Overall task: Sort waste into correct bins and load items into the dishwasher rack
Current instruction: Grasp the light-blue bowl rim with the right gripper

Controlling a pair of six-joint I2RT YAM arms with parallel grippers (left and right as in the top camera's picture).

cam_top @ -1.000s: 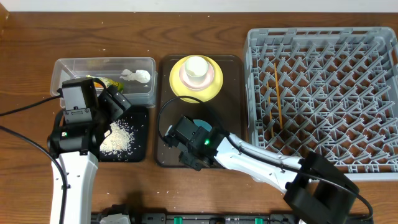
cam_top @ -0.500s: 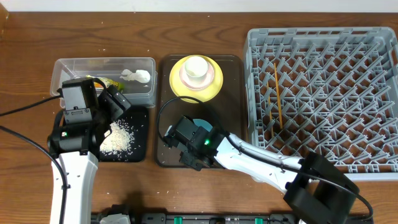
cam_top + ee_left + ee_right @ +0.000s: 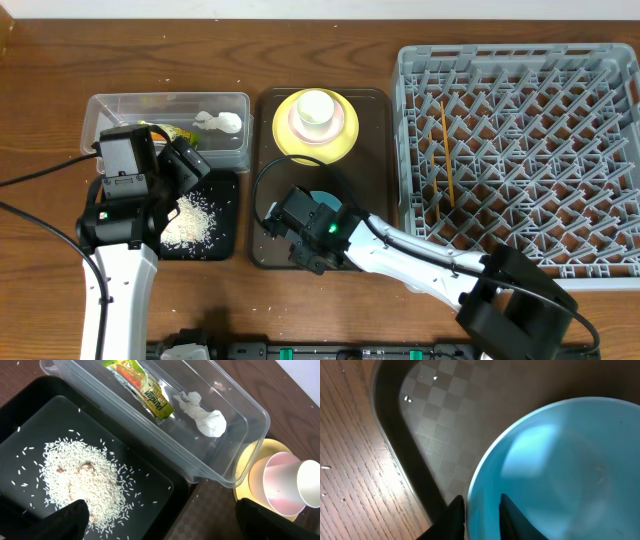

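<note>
My right gripper is closing around the rim of the light blue bowl, one finger outside and one inside. The bowl sits on the dark brown serving tray. My left gripper hangs open above the black tray, which holds the rice. In the clear tub lie the snack wrapper and the tissue. A white cup stands in the pink bowl on the yellow plate. Chopsticks lie in the grey rack.
A few stray rice grains lie on the serving tray and on the wooden table beside its raised edge. The rack fills the right side of the table, close against the serving tray.
</note>
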